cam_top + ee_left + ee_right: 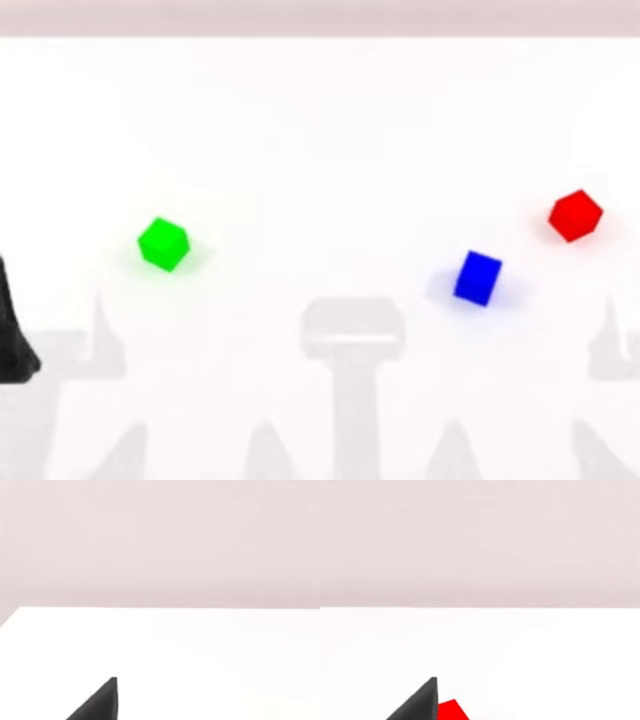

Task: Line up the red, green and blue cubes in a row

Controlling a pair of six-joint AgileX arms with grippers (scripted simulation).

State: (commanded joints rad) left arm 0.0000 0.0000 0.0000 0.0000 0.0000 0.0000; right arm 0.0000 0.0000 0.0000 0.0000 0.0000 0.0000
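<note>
Right hand (417, 702) beside red cube (451, 711)

A single black fingertip (422, 702) of the right gripper poked into the right wrist view over the white table (545, 655). Just beside it lay the red cube (451, 710), partly cut off by the frame edge; whether the two touched was unclear. A pale pinkish wall (480, 540) rose behind the table.
</note>
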